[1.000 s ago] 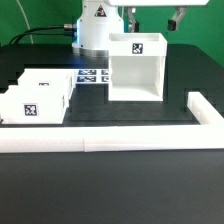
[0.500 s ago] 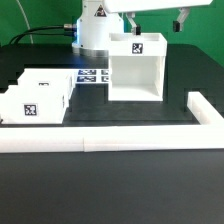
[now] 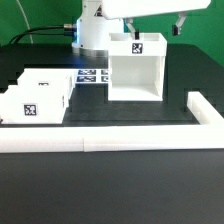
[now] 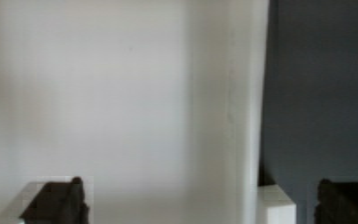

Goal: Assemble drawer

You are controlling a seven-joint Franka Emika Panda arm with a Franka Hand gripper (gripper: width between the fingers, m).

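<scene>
The white open-fronted drawer box (image 3: 135, 68) stands upright in the middle of the black table, with a marker tag on its upper front. My gripper (image 3: 157, 24) hangs open and empty just above the box's top rim, one finger (image 3: 133, 26) over the back wall and the other (image 3: 180, 22) past the box's right side. In the wrist view the gripper (image 4: 202, 205) shows two dark fingertips (image 4: 55, 200) wide apart, with the box's blurred white wall (image 4: 123, 100) between them and dark table beside it. Two more white tagged drawer parts (image 3: 38, 92) lie at the exterior view's left.
The marker board (image 3: 93, 75) lies flat behind the loose parts. A white L-shaped fence (image 3: 120, 141) runs along the front and up the exterior view's right side. The robot's white base (image 3: 92, 30) stands at the back.
The gripper has shifted slightly lower over the box. It stays open. The parts on the table have not moved.
</scene>
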